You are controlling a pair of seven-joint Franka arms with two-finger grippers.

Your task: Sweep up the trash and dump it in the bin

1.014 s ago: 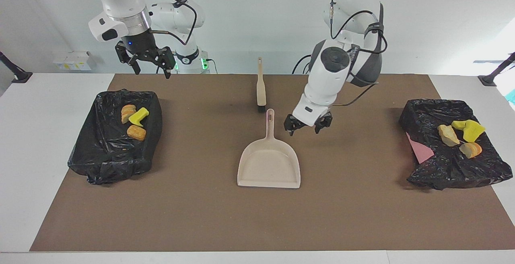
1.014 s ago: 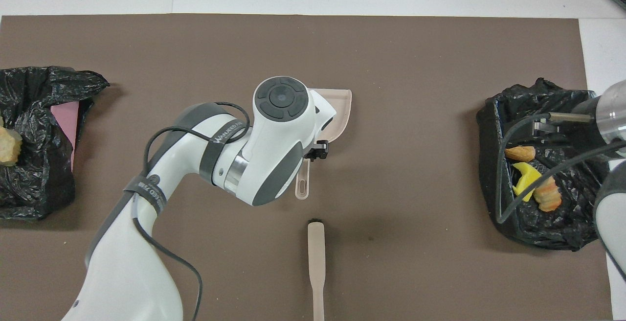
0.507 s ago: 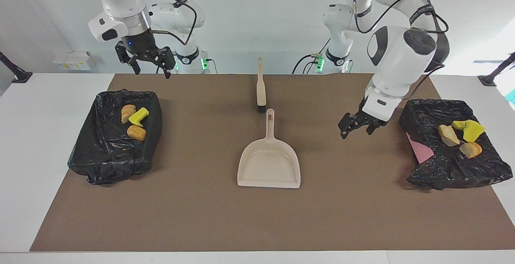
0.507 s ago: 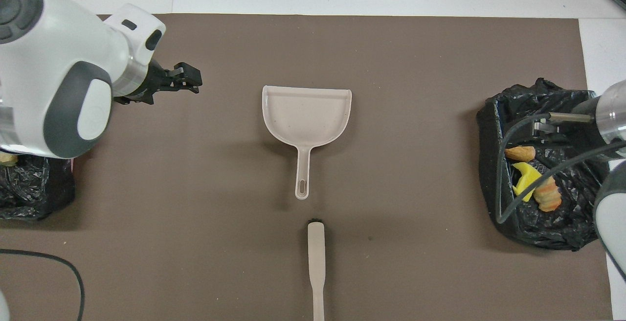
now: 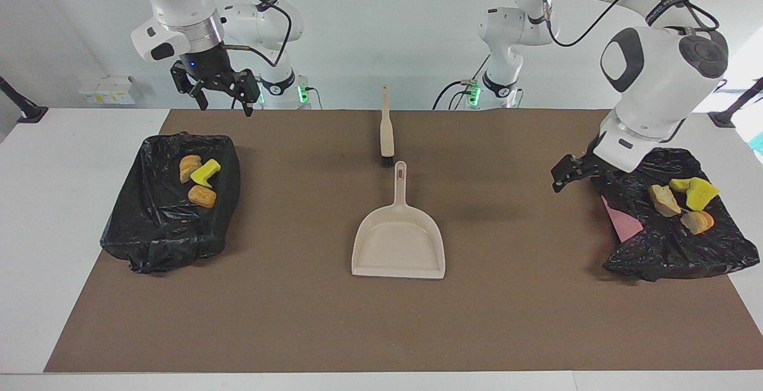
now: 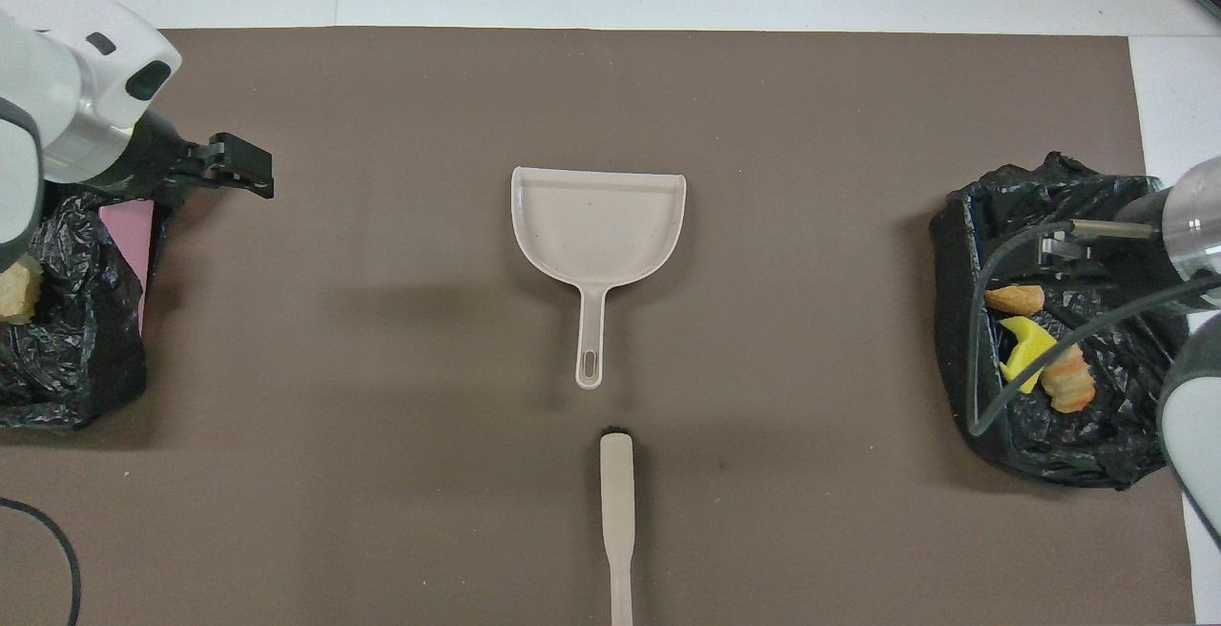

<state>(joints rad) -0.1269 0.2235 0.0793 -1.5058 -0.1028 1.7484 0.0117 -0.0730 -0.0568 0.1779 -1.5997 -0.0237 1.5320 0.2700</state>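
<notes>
The left gripper (image 5: 565, 174) hangs open and empty above the mat (image 5: 298, 319) beside its bin's (image 5: 667, 254) edge; the right gripper (image 5: 220, 94), also open, waits above the other bin (image 5: 149, 242). Trash (image 5: 679, 200) lies in both bins. Dustpan (image 5: 398, 247) and brush (image 5: 387, 132) sit mid-mat, bare mat around them.

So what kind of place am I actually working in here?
It looks like a robotics lab test bench, not a real kitchen or home: two arms fixed at a white table, a brown mat as work surface, and staged props, a dustpan and bag-lined bins holding toy trash.
</notes>
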